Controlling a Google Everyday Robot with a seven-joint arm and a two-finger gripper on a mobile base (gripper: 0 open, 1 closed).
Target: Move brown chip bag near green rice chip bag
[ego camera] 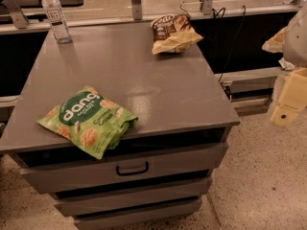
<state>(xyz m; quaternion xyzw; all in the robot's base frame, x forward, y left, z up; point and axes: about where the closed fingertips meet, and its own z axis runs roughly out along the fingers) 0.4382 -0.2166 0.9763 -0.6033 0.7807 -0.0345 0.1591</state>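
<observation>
The brown chip bag lies crinkled at the far right of the grey cabinet top, its dark front facing up and its pale yellow edges spread out. The green rice chip bag with white "dang" lettering lies flat at the near left, its corner hanging over the front edge. My gripper is at the right edge of the view, off the cabinet and well to the right of both bags, touching nothing.
A clear water bottle stands at the far left corner of the top. The cabinet has drawers below. A rail with posts and black cables runs behind. Speckled floor lies to the right.
</observation>
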